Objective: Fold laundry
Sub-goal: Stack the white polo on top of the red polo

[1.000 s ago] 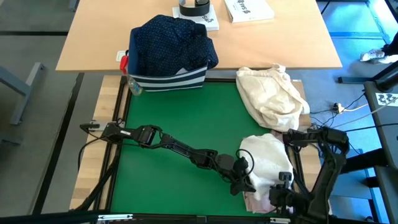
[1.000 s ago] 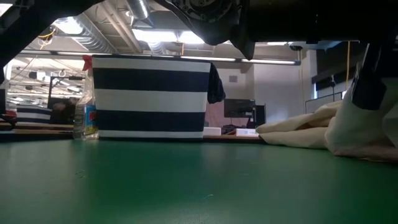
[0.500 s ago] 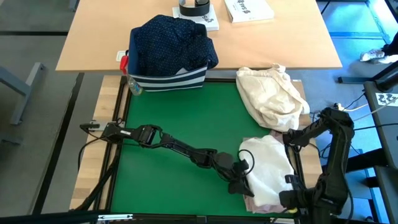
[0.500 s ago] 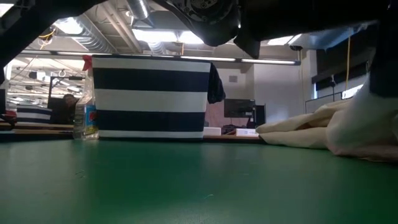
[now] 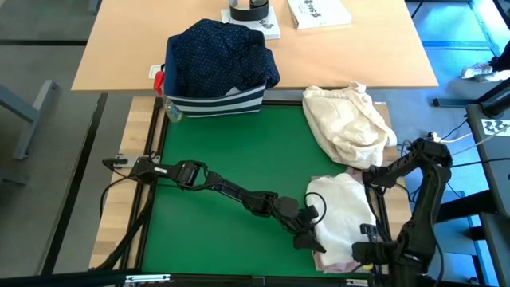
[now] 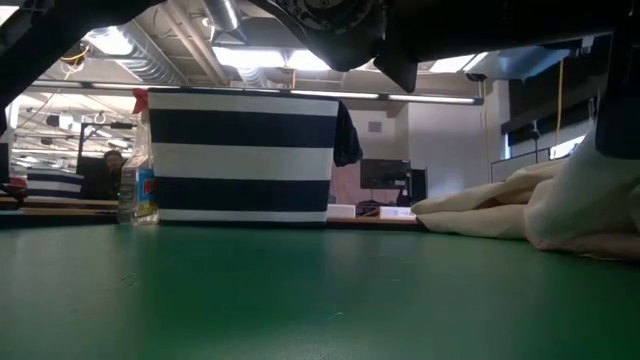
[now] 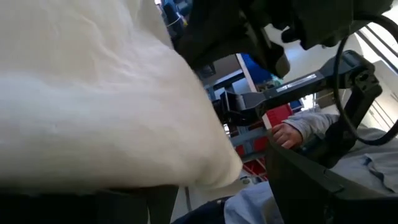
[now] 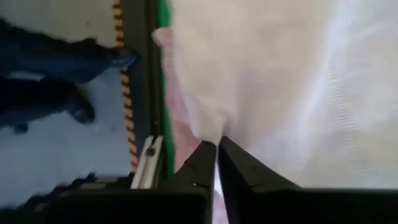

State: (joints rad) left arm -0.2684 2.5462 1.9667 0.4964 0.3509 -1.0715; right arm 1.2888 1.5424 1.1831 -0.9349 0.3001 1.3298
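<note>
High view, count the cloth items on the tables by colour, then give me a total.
White: 1, white shirt
Pale pink: 1, pink top under it
Cream-beige: 1, cloth bundle
Navy dotted: 1, dotted shirt in the striped bin
Total: 4

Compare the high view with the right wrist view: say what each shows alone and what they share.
Only the high view shows the navy dotted shirt heaped in the striped bin, the cream bundle and the left gripper at the white garment's edge. Only the right wrist view shows the orange-and-black striped tape. Both show the white garment, the right gripper with fingers shut on it and the green mat.
</note>
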